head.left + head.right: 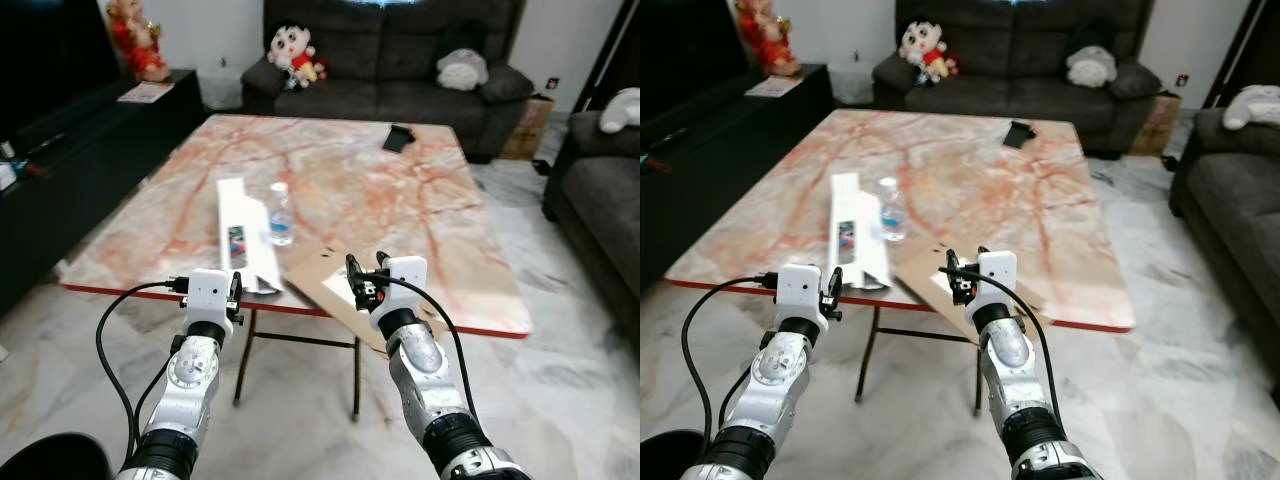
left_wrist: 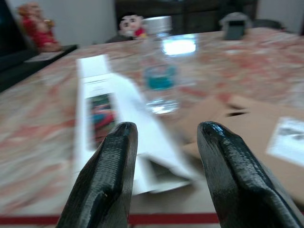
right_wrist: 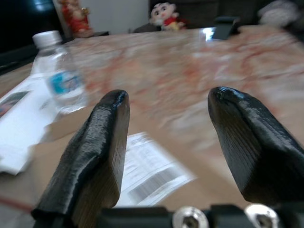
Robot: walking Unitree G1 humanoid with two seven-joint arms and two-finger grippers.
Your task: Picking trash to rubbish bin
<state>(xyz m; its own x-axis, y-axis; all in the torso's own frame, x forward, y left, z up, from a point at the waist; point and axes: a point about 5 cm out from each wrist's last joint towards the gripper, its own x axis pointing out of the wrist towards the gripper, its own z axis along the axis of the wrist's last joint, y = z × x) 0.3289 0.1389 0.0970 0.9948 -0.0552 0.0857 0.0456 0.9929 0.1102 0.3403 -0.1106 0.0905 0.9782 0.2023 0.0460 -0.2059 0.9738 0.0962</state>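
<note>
- Approaching the surface point(image 1: 400, 200) edge, both arms raised in front, nothing grasped yet.
- Left end effector point(image 1: 236, 292) hangs just off the near edge, in line with the white box point(image 1: 240, 235); fingers point(image 2: 107, 175) spread apart, empty.
- Right end effector point(image 1: 366, 276) sits over the near edge by the cardboard point(image 1: 335, 285); fingers point(image 3: 97, 161) wide apart, empty.
- Trash on the surface: white box lying flat along the near-left part, bottle point(image 1: 281, 214) upright just beside it, flat cardboard with a printed label point(image 3: 145, 173) overhanging the near edge.
- Likely step: reach in for the first piece. Bottle looks the easiest grab: upright, round, clear of clutter on its far side.
- To do it well: come in level at mid-body of the bottle, straddle it before closing, avoid nudging the box, which lies touching or nearly touching it.
- Flat cardboard would need a pinch at the overhanging edge, not from above.
- A dark round shape point(image 1: 50, 458) at the robot's lower left might be the bin; cannot tell for sure.
- Head views give the layout: sofa point(image 1: 390, 70) behind, plush toy point(image 1: 295, 50) on it, black object point(image 1: 399, 138) at the far side of the surface.
- Left wrist view adds the box's open torn near end and the bottle's blue label point(image 2: 160, 77), blurred.
- Right wrist view adds barcode-like print on the cardboard label and the finger gap up close.
</note>
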